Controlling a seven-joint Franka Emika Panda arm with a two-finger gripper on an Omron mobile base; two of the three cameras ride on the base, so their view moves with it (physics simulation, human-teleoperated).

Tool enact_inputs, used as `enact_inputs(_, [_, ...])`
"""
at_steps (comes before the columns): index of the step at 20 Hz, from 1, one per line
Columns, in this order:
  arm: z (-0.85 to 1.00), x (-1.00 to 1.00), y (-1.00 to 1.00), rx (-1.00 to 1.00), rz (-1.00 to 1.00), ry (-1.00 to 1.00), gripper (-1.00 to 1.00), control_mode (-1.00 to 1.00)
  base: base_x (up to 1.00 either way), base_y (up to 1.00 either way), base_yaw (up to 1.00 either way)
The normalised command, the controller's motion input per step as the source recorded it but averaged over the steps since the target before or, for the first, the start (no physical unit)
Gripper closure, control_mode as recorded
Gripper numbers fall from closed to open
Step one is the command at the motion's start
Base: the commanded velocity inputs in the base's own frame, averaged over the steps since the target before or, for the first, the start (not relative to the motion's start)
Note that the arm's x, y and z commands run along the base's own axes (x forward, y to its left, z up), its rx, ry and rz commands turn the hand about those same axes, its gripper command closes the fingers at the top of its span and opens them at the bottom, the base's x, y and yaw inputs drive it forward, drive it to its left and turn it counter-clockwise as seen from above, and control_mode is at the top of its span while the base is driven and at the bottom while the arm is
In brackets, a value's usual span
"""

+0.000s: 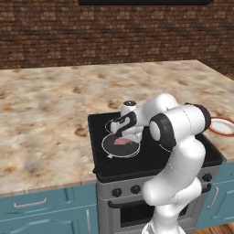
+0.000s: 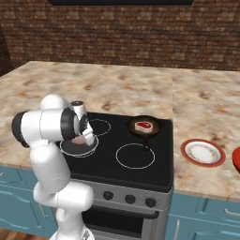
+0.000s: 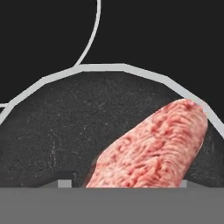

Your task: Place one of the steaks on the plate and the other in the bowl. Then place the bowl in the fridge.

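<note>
Two steaks are on a black stove (image 2: 140,173). One steak (image 1: 121,141) lies in a grey-rimmed pan on the front left burner, right under the gripper (image 1: 124,135); up close this steak (image 3: 153,146) reaches the pan's edge. I cannot tell whether the gripper's fingers are spread or pinching. The second steak (image 2: 143,125) sits in one dark pan (image 2: 144,127). One plate (image 2: 203,152) rests on the counter (image 2: 206,108) right of the stove.

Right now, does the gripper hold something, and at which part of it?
It cannot be told for sure. The gripper is down at a steak on the stove's front burner, at its near end, but the fingertips are hidden.
</note>
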Motion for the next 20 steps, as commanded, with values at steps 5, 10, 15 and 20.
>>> enact_inputs(5, [0.82, -0.23, -0.20, 0.03, 0.00, -0.16, 1.00, -1.00, 0.00, 0.00, 0.00])
enact_inputs(10, [0.62, -0.24, -0.55, 0.00, -0.07, -0.04, 1.00, -1.00, 0.00, 0.00, 0.00])
enact_inputs(15, [0.40, -0.27, -0.78, 0.00, -0.11, 0.00, 1.00, -1.00, 0.00, 0.00, 0.00])
enact_inputs(20, [0.19, -0.28, -0.88, -0.04, -0.10, 0.00, 1.00, -1.00, 0.00, 0.00, 0.00])
